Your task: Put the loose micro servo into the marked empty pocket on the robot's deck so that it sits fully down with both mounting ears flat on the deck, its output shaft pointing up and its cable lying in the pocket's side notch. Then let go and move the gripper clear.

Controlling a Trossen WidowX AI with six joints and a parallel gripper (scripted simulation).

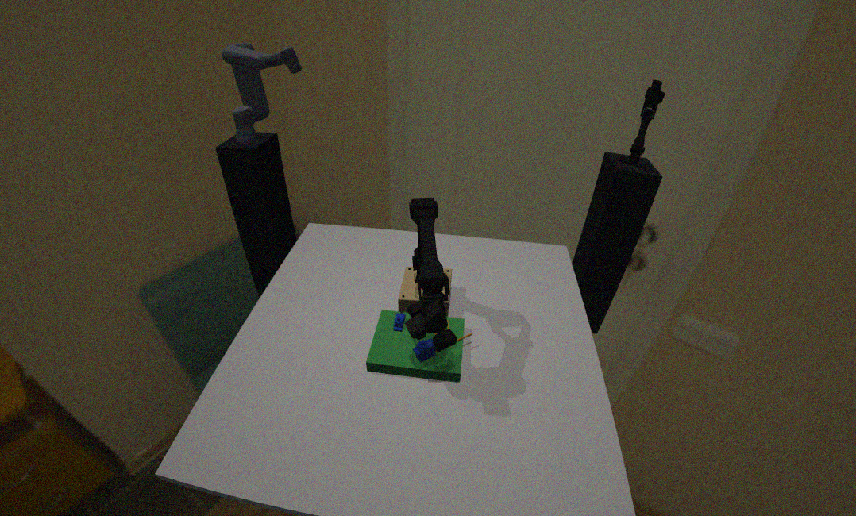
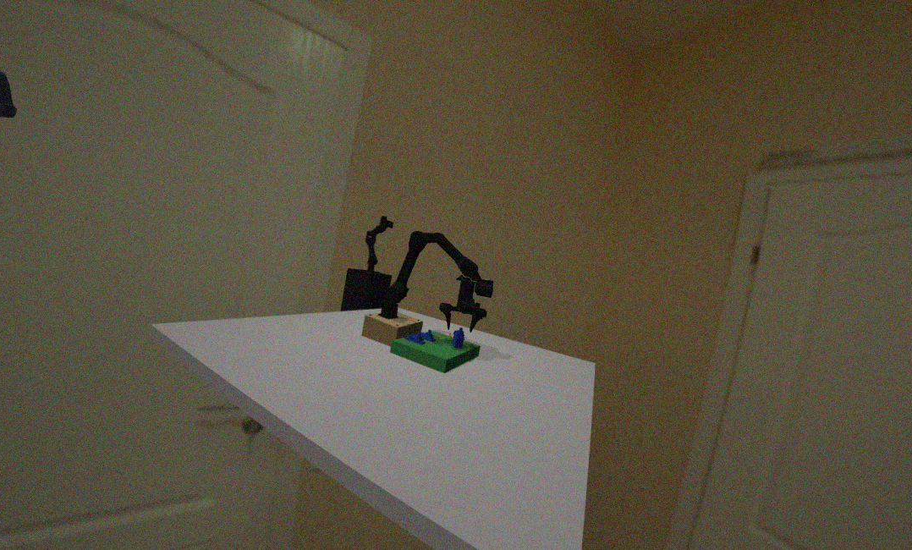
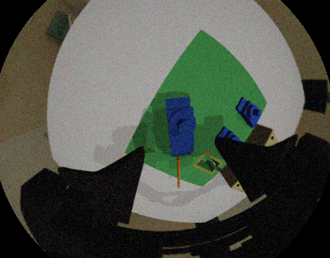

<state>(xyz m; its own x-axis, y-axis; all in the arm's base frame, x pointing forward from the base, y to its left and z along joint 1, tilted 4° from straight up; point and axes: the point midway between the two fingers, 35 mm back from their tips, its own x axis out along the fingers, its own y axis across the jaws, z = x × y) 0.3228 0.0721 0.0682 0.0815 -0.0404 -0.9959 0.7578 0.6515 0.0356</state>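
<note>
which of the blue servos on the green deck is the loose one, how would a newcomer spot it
Find the green deck in front of the arm's tan base block on the white table. The loose micro servo stands on the deck surface under the open tool. Unlike the two seated servos near the base, it trails an orange cable.

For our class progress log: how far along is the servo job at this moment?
Done: nothing is placed yet. The loose micro servo lies on the green deck, and the orange-marked pocket is empty. In hand: the gripper hangs open above the servo, gripping nothing. Left: grasp it, seat it shaft-up with the ears flat and the cable in the notch, release, move clear.
</note>
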